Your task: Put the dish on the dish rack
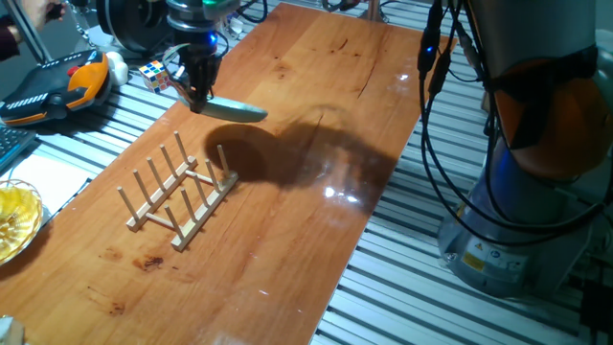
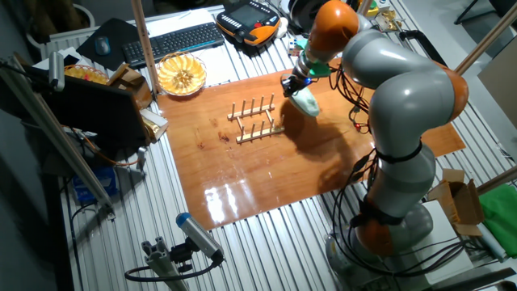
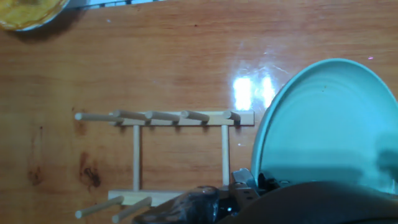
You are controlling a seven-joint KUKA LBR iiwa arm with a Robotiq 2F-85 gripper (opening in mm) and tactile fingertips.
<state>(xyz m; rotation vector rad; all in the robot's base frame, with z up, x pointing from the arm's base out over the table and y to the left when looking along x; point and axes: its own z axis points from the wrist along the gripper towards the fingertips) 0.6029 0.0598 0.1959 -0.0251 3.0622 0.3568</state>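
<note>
From the hand view, closest to me, I have the gripper (image 3: 249, 186) clenched on the rim of the dish (image 3: 329, 124), which fills the right of that view and hangs clear of the worktop (image 3: 186, 56). I judge the edge grip is there so the free part of the plate can drop between pegs. Just beyond it lies the dish rack (image 3: 180, 149), its two peg rows running across the view and apart from the dish. In one fixed view the dish (image 1: 235, 109) is carried nearly flat, above and behind the rack (image 1: 179, 195), so I reckon it needs tipping upright before lowering. Farther off, a yellow bowl (image 3: 28, 12) sits at the worktop's edge, well apart.
</note>
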